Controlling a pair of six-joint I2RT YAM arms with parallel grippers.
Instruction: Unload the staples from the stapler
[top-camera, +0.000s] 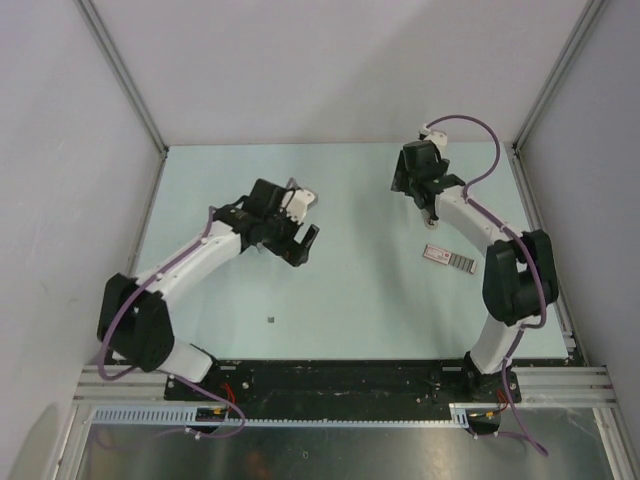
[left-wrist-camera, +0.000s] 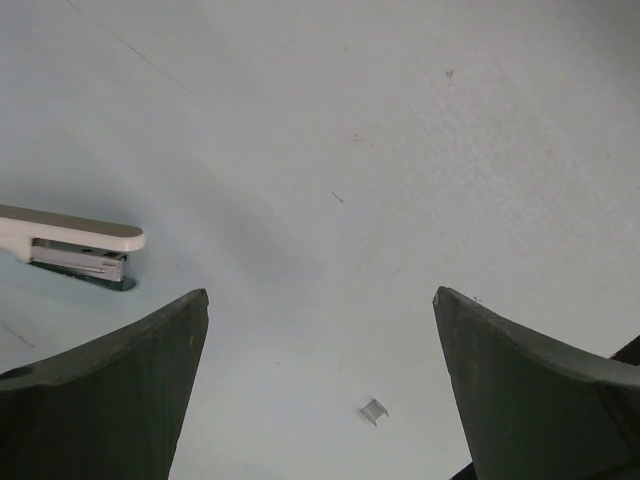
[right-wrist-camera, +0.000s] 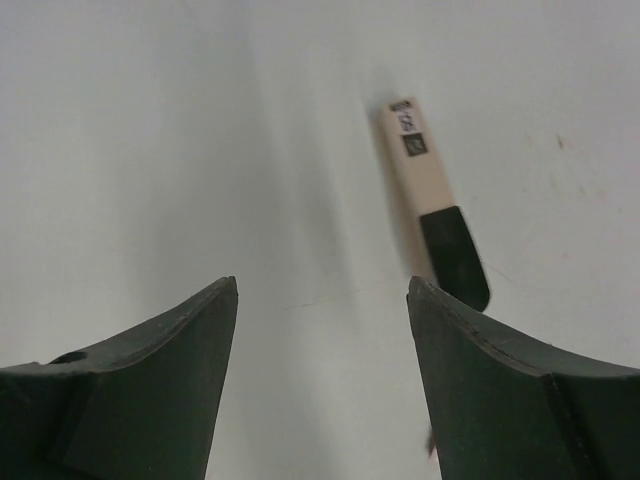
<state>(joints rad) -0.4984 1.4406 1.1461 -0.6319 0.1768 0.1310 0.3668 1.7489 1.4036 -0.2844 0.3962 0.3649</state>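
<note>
The stapler (top-camera: 447, 257) lies flat on the worktop (top-camera: 350, 310), left of centre in the top view, and neither arm touches it. The right gripper (right-wrist-camera: 322, 282) is spread and empty, with a slim beige-and-black object at the upper right of its view. The left gripper (left-wrist-camera: 320, 293) is spread wide, with a small metal piece (left-wrist-camera: 373, 411) low between its fingers.

No legible text, brand or number found. In the right wrist view, the slim beige plastic object (right-wrist-camera: 425, 190) carries a small white printed label (right-wrist-camera: 402, 118) at its far end. A dark square mark (right-wrist-camera: 414, 144) sits just beside the label, toward the black end. Characters on both are too small and blurred to read. Overhead, its markings show only as dark patches.
</note>
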